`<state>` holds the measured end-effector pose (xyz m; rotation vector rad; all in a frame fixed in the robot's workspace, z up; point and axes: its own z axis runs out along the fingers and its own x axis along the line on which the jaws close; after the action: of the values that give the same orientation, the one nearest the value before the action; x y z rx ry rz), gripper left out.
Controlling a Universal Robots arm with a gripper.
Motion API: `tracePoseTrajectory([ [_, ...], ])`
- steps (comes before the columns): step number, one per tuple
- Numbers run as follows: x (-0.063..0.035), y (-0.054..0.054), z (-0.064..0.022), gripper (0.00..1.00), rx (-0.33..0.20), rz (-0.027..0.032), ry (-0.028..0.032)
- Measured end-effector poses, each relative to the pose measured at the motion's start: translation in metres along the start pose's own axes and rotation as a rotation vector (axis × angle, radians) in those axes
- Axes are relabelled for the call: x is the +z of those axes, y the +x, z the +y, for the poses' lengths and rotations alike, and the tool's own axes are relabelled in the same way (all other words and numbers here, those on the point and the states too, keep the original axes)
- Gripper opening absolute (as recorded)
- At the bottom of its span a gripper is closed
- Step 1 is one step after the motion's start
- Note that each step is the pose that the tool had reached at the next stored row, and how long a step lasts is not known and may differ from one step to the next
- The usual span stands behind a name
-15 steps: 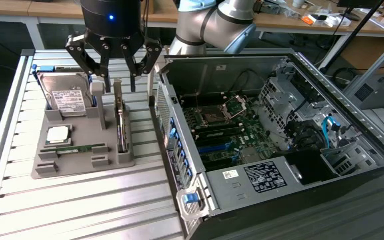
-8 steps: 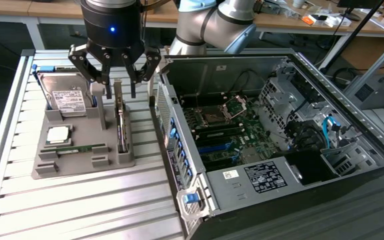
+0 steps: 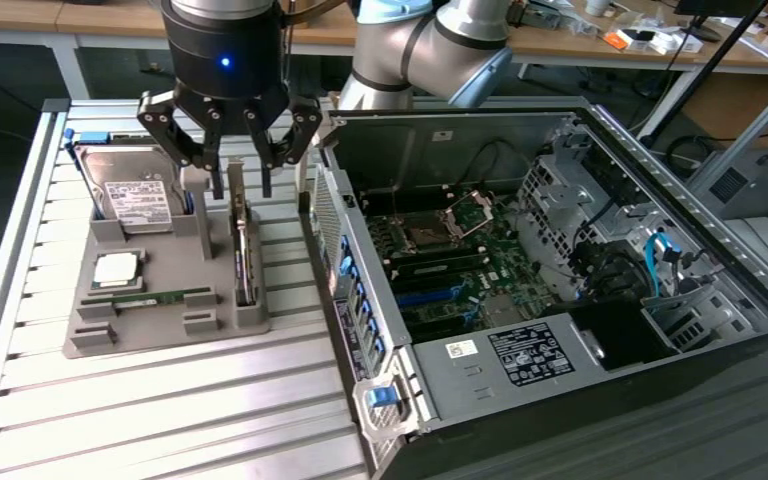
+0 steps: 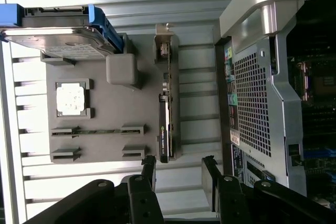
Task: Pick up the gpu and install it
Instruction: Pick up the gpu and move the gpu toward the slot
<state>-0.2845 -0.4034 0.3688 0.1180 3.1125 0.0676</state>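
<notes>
Exterior view: my gripper hangs over the grey tray on the slatted metal table, jaws spread wide and holding nothing. The graphics card stands on edge in a slot along the side of the tray nearest the computer case. Its far end shows between my 2 fingers with a gap on each side. Whether my tips reach down past its top edge I cannot tell.

On the exterior view's left of the card, the hard drive leans in its own slot at the far end of the tray. The square processor chip lies flat in a pocket. The narrow memory stick lies closer to the camera. The case lies open on the exterior view's right, its green board bare to see.

Wrist view: my gripper shows the same wide spread, 2 black fingers apart. The graphics card lines up with the gap between them, nearer 1 finger than the other and touching neither. Beyond it the tray carries the hard drive in its blue frame, the processor chip and the memory stick. The perforated wall of the computer case stands just beside the tray.
</notes>
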Motion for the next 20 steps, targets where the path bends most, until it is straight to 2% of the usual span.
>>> tracePoseTrajectory([
  [3, 0.0042, 0.000, -0.0002, 0.48, 0.000, 0.0000, 0.0000],
  [14, 0.0058, 0.000, -0.0003, 0.48, 0.000, 0.0001, 0.0000],
  [16, 0.0097, 0.000, -0.0004, 0.48, 0.000, 0.0000, 0.0002],
  [20, 0.0103, 0.000, -0.0005, 0.48, 0.000, 0.0000, 0.0002],
])
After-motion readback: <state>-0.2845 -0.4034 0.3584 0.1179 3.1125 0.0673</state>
